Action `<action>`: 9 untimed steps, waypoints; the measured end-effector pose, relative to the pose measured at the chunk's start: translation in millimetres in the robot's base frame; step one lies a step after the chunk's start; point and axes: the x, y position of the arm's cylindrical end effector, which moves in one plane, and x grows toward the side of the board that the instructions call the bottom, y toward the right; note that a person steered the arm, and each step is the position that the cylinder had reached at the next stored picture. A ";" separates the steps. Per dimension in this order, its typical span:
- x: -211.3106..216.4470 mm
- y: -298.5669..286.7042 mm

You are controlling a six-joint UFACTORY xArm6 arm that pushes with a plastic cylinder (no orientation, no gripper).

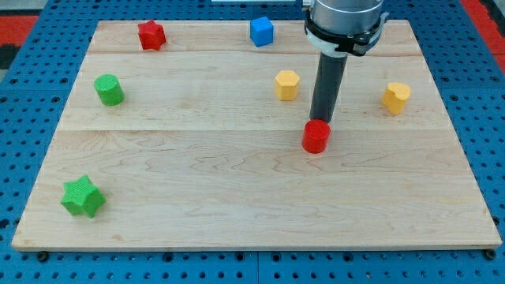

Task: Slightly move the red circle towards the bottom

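— Nearest the camera, what lies at the surface's [252, 229] bottom-left corner?

— Green star [83, 196], alone, well apart from the rest. Above it, near the left edge, stands a green cylinder [110, 89].

— And along the top edge?

— Red star [151, 35] toward the top-left corner, then a blue cube [261, 31] right of the middle.

— Where is the red circle?

— Red circle [316, 136] sits a little right of centre, well away from every edge. A yellow hexagon [287, 84] is above it and slightly left; a yellow heart [396, 97] lies near the right edge.

— And the arm?

— It comes down from the top edge, right of the blue cube. My tip [319, 121] is at the circle's top side, touching it or just behind it; the circle hides the very end, so I cannot tell which.

— Any claw, open or closed?

— No claw shows in this view, only the straight dark rod, so its state cannot be told.
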 end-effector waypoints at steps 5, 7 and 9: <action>0.0 -19.8; 7.0 -17.7; -50.6 6.2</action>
